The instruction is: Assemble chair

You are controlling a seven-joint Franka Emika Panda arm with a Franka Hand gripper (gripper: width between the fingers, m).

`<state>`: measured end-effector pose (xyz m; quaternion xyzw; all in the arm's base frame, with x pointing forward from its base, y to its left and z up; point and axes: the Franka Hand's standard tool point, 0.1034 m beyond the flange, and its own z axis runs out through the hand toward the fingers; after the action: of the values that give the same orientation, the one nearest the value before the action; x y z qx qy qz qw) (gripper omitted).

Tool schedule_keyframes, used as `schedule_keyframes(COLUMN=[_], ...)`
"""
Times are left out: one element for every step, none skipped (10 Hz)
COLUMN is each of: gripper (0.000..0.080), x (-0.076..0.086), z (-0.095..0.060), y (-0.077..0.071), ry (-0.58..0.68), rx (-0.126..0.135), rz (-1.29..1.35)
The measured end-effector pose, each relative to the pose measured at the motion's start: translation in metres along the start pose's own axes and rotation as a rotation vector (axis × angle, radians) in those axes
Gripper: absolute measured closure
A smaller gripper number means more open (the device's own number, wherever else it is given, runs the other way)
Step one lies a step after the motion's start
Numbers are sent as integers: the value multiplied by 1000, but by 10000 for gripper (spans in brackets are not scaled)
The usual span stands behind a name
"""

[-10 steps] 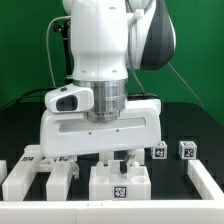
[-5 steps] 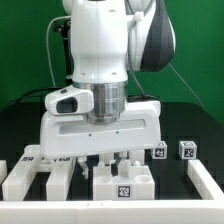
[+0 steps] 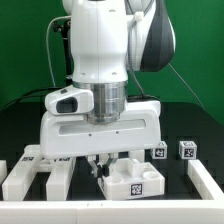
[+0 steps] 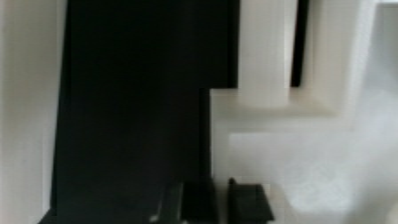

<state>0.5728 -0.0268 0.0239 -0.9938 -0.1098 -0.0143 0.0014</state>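
My gripper hangs low over the black table, under the big white hand. Its fingertips sit at the exterior view's left edge of a white blocky chair part that carries a square tag and lies skewed. In the wrist view the two dark fingers stand close together with the white part's thin edge between them. The rest of the white part lies beside them. My gripper is closed on the part's thin edge.
White chair parts lie at the exterior view's left. Two small tagged cubes stand at the right, with a white bar in front of them. A white rail runs along the front edge.
The tagged white part under my gripper has turned and slid toward the exterior view's right. The arm has hardly moved.
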Motion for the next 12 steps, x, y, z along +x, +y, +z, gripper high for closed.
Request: schedule_keyframes(gripper=[771, 771, 771, 771, 771, 771, 771, 771, 771, 771, 771, 771], x=[0, 0, 0, 0, 0, 7, 19, 33, 42, 50, 60, 60], z=[0, 0, 0, 0, 0, 0, 0, 1, 1, 1, 1, 1], y=[0, 0, 0, 0, -1, -10, -20, -29, -32, -37, -43, -46], ry=[0, 0, 0, 0, 0, -1, 9, 22, 34, 42, 50, 41], rx=[0, 0, 0, 0, 0, 4, 5, 3, 2, 3, 4, 5], rz=[0, 0, 0, 0, 1, 51, 67, 91, 88, 112, 117, 120])
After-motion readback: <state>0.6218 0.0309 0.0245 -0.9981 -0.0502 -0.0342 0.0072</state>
